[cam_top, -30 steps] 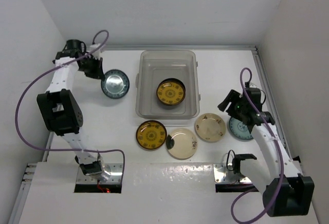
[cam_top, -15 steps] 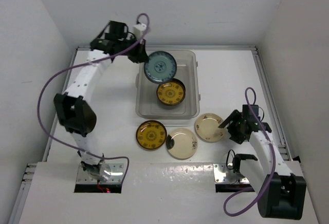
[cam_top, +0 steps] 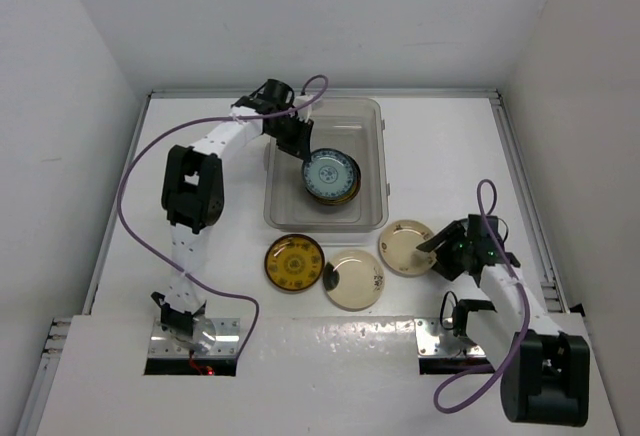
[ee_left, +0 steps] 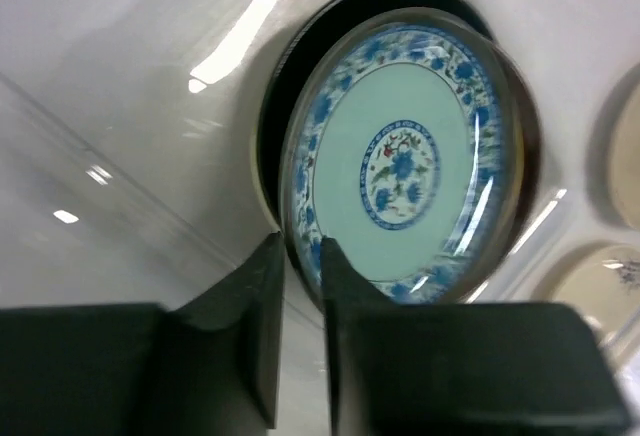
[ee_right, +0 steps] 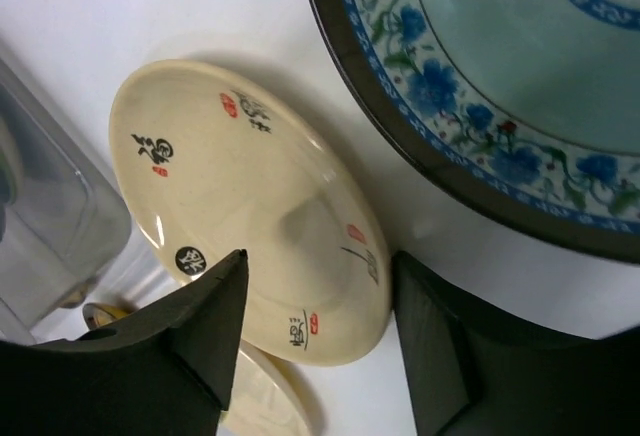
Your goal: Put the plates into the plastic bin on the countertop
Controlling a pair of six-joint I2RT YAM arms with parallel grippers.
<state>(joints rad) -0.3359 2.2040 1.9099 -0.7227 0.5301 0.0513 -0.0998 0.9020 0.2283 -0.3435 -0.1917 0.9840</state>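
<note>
My left gripper [cam_top: 303, 148] reaches into the clear plastic bin [cam_top: 327, 103] and is opening at the rim of a pale blue-teal patterned plate [cam_top: 330, 170]. In the left wrist view the gripper [ee_left: 301, 261] is letting go of that plate [ee_left: 405, 151], which lies over the dark-rimmed amber plate [ee_left: 288, 61] in the bin. My right gripper [cam_top: 438, 248] is open low over the countertop [cam_top: 440, 156]. In the right wrist view the gripper [ee_right: 320, 326] straddles the near edge of a cream plate [ee_right: 250, 196], with a second blue-teal plate [ee_right: 520, 56] just beside it.
An amber patterned plate [cam_top: 293, 261] and a cream plate with a dark mark [cam_top: 354, 278] lie in front of the bin, next to the cream plate [cam_top: 405, 246]. White walls enclose the countertop. Metal brackets [cam_top: 445, 336] sit at the near edge.
My left arm has swung right and lowered the blue-teal plate into the bin, onto the amber plate. My right gripper has come down to the cream plate's edge.
</note>
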